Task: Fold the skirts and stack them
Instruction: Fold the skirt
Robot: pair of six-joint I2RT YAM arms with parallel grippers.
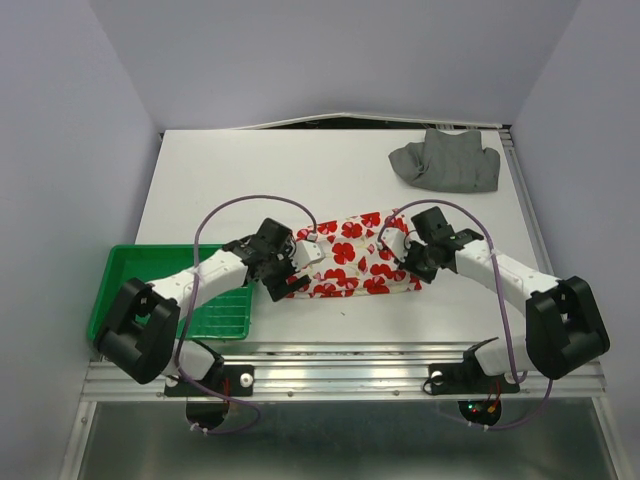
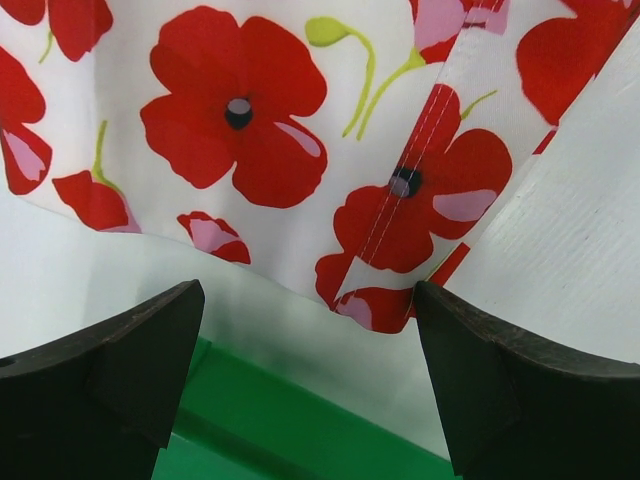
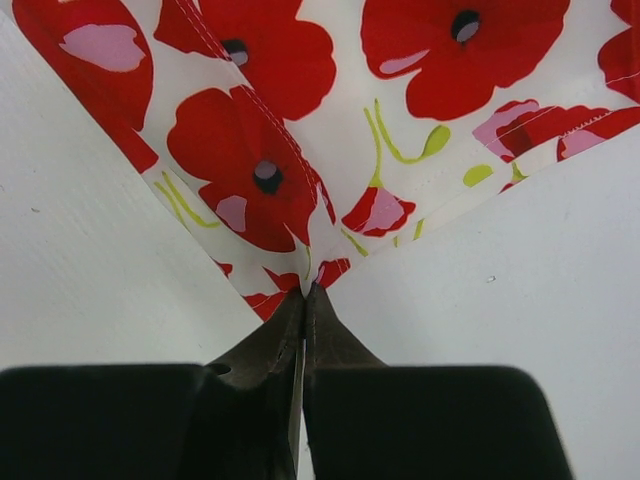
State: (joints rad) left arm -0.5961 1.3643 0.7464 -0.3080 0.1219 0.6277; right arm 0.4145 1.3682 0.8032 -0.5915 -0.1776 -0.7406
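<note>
R pincer [image 3: 305,292] nips skirt [image 1: 345,265]; white tbl [image 1: 300,170], lilac walls [image 1: 60,150].

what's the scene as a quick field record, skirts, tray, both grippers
printed skirt: white cloth skirt with red flower print, flat at centre
grey skirt: plain dark grey cloth skirt, flat far right
tray: green plastic tray, near left
left gripper: open at printed skirt's left edge, holding nothing
right gripper: shut on printed skirt's right corner
</note>
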